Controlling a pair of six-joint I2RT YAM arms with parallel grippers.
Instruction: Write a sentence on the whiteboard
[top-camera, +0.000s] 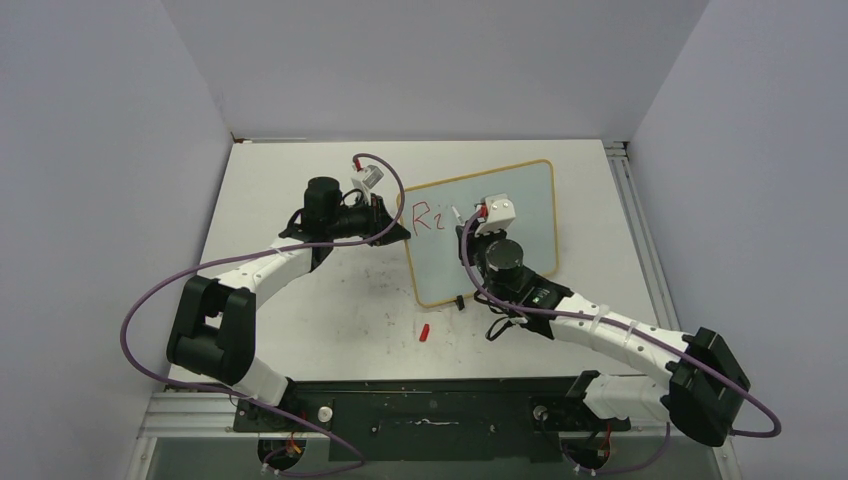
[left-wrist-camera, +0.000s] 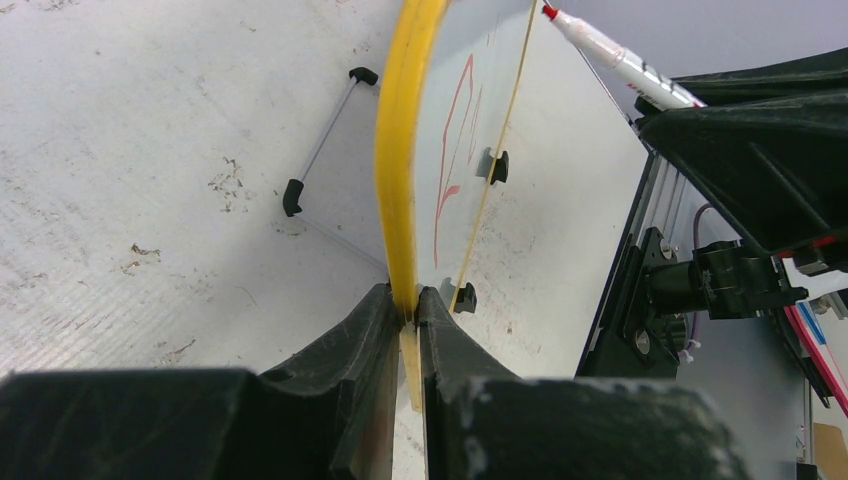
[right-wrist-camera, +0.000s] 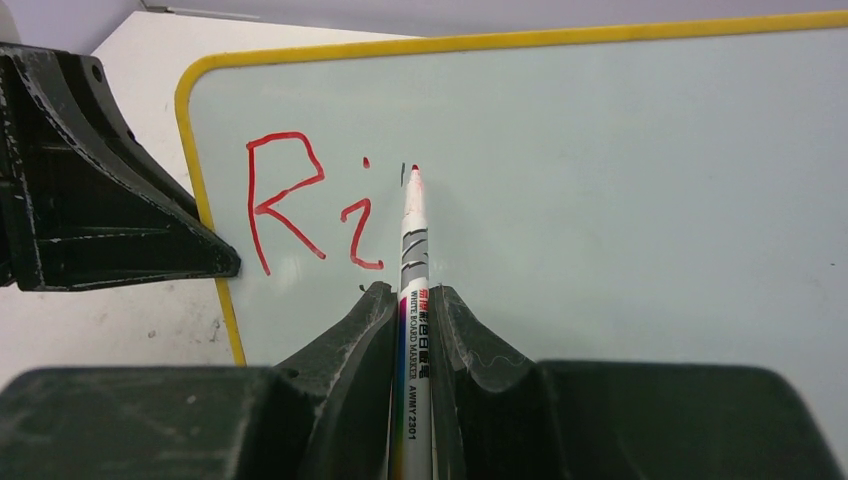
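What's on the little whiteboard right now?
Red letters "Ri" on the whiteboard, the marker tip beside them. The right gripper covers the board's near part, hiding anything there.

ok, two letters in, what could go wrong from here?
1. The left gripper pinches only the thin frame of the whiteboard, at one edge. Pen pressure could pivot the board and skew the strokes.
2. The marker sits in a narrow pinch in the right gripper and may slide back when pressed.
3. The red cap lies loose by the board's near edge, where the right arm might knock it.
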